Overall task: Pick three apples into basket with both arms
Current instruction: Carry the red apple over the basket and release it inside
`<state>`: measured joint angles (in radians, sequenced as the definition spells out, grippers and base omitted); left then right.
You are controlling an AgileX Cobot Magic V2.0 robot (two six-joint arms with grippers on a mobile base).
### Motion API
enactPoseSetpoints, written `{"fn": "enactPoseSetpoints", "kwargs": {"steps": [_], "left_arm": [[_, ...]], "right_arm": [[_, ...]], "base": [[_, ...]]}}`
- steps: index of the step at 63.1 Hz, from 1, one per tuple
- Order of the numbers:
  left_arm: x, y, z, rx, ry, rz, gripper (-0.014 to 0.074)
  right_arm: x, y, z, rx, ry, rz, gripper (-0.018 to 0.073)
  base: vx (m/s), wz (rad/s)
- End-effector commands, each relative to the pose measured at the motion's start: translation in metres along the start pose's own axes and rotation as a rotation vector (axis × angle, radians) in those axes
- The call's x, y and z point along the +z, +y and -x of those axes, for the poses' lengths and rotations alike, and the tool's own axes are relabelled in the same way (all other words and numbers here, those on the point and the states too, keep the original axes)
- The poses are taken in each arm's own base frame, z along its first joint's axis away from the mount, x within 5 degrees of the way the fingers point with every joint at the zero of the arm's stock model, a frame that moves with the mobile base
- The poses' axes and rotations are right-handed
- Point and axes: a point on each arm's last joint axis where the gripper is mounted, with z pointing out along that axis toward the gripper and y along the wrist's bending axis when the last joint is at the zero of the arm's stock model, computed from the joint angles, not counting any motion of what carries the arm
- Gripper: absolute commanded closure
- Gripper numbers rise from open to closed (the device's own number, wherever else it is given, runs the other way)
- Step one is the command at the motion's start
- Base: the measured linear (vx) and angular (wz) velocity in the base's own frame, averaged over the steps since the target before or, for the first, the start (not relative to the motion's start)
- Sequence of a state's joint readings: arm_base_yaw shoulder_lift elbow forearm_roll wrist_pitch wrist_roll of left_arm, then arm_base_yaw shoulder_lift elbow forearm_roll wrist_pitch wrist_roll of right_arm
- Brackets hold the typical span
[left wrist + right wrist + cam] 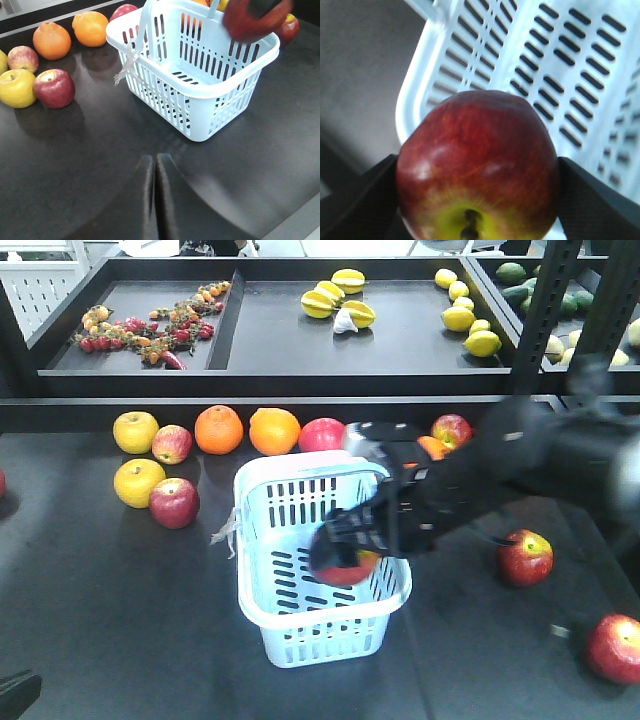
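Held apple [477, 150]: clamped between the dark pads [600, 200] of the right gripper [360, 535] and hung over the right half of the basket [200, 91], at or above rim height, not yet set down. Judged to be the placing step for the first of three, the slotted basket floor showing bare. Left gripper [155, 190]: fingers pressed together on nothing, low over the near table [75, 165], apart from the basket.

Best done by lowering the fruit between the walls, clear of the right rim, and parting the pads only close to the floor. Judged likely to bounce, or to shift the light basket, if dropped from this height.

Shown only by the right wrist view: a pad on each flank of the apple, yellow-green stem end toward the lens. Blurred in the front view, so no grip readable there. Shown plainly only by the left wrist view: the left fingers' seam. Shown only by the front view: two more apples [526, 557] on the table to the right.
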<state>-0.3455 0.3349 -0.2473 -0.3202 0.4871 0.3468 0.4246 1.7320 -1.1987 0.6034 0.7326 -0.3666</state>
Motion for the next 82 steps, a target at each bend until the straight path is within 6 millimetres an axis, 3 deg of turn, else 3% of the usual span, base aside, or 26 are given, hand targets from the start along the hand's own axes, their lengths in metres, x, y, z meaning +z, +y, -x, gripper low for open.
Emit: {"fn": "enactPoseSetpoints", "kwargs": {"steps": [1,9,17,26,33,39,53,65,75,82], "left_arm": [[-0.003,0.001,0.015,-0.021,-0.093,0.016,0.0604],[-0.003,0.001,0.015,-0.021,-0.093,0.016,0.0604],[-0.003,0.001,0.015,-0.021,-0.093,0.016,0.0604],[-0.003,0.001,0.015,-0.021,-0.093,0.016,0.0604],[-0.003,0.001,0.015,-0.021,-0.093,0.016,0.0604],[-0.003,0.001,0.015,-0.021,-0.093,0.016,0.0604],[-0.003,0.001,0.015,-0.021,-0.093,0.016,0.0604],[-0.003,0.001,0.015,-0.021,-0.093,0.016,0.0604],[-0.003,0.001,0.015,-0.021,-0.093,0.016,0.0604],[-0.003,0.001,0.015,-0.021,-0.093,0.016,0.0604]], "right_arm": [[-0.007,0.008,0.028,-0.013,-0.137,0.008,0.0543],[0.01,0.004,0.035,-0.002,-0.072,0.026,0.0528],[0.025,-0.002,0.034,-0.008,-0.033,0.024,0.0442],[0.033,-0.007,0.033,-0.005,-0.022,0.019,0.0216],[0.033,-0.007,0.036,-0.006,-0.045,0.008,-0.0034],[0.031,-0.007,0.039,-0.012,-0.058,0.006,-0.0172],[0.03,-0.007,0.04,-0.011,-0.071,0.003,-0.0155],[0.03,-0.005,0.037,0.023,-0.036,0.031,-0.0087],[0.017,0.003,0.029,-0.01,0.049,0.063,0.0032],[0.001,0.01,0.026,-0.04,0.07,0.065,0.0167]], "base": [[0.0,0.0],[0.0,0.0],[0.0,0.0],[0.0,0.0],[0.0,0.0],[0.0,0.0],[0.0,0.0],[0.0,0.0],[0.0,0.0],[0.0,0.0]]}}
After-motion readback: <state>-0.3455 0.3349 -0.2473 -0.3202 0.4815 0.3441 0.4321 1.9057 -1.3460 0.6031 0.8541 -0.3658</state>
